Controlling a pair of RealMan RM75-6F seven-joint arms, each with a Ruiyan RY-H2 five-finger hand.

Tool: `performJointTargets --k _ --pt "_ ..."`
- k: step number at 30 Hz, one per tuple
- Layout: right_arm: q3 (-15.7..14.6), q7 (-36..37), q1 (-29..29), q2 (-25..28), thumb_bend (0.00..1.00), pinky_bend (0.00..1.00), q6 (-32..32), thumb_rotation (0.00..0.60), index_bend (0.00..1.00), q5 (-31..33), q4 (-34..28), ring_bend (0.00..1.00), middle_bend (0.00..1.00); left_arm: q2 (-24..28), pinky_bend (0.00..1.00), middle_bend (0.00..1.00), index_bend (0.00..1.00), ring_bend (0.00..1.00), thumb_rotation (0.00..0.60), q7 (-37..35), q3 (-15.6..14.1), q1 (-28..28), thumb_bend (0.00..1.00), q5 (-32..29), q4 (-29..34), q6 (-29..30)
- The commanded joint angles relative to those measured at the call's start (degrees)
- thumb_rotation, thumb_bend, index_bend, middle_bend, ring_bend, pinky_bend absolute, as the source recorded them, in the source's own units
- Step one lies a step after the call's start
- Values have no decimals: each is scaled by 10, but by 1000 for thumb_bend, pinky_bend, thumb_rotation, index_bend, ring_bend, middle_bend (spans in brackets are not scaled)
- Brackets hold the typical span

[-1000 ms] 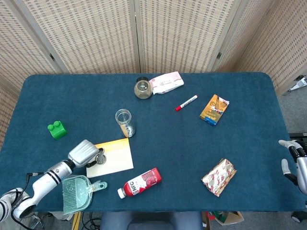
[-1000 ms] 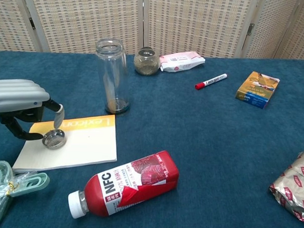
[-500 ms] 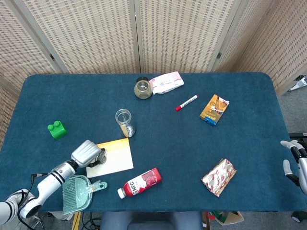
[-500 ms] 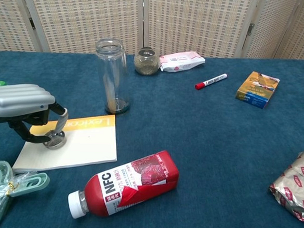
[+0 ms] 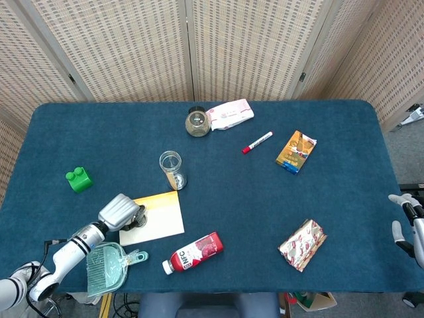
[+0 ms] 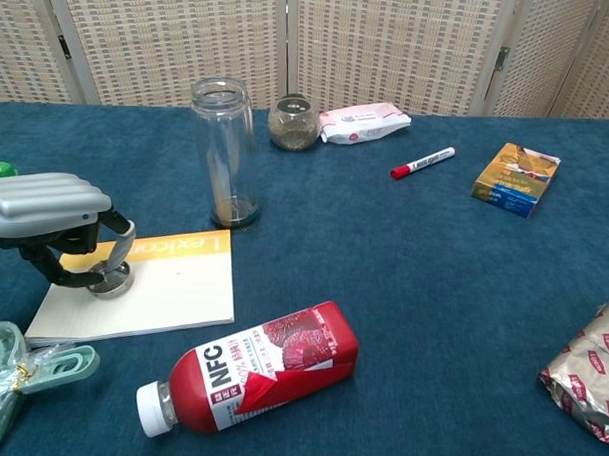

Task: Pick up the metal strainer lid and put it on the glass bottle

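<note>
The small round metal strainer lid [image 6: 111, 279] lies on the yellow-edged notepad [image 6: 162, 288], left of centre. My left hand [image 6: 45, 209] is lowered over it, thumb and curled fingers closing on the lid from both sides. In the head view the same hand [image 5: 119, 211] covers most of the lid [image 5: 138, 220]. The empty glass bottle [image 6: 225, 150] stands upright and open-topped just beyond the notepad, also seen from above [image 5: 171, 169]. My right hand [image 5: 407, 222] hangs off the table's right edge, fingers apart, holding nothing.
A red NFC juice bottle [image 6: 249, 376] lies on its side in front of the notepad. A green dustpan [image 5: 106, 268] sits at the near left edge, a green block [image 5: 79, 179] further left. A jar [image 5: 197, 122], marker [image 5: 257, 142], box [image 5: 296, 152] and foil snack pack [image 5: 302, 244] lie further right.
My left hand has come down onto the notepad and its fingers have closed in around the strainer lid. The right hand has barely moved.
</note>
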State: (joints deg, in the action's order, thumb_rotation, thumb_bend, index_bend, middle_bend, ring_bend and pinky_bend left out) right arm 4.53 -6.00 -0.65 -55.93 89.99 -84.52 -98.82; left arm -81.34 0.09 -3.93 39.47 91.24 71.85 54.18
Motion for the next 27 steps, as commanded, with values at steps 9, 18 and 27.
performJointTargets --k 9,18,27 --pt "0 1 -2 0 479 290 1 600 272 2 0 191 292 -1 841 1000 574 1000 600 -5 -1 0 442 1 -2 -1" --pt "0 1 -4 1 478 290 3 600 272 3 -1 191 292 -7 847 1000 586 1000 600 -11 -1 -3 442 0 -6 4" --pt "0 2 -5 1 478 290 3 600 272 2 0 191 292 5 862 1000 600 1000 600 -35 12 -5 443 -8 10 16"
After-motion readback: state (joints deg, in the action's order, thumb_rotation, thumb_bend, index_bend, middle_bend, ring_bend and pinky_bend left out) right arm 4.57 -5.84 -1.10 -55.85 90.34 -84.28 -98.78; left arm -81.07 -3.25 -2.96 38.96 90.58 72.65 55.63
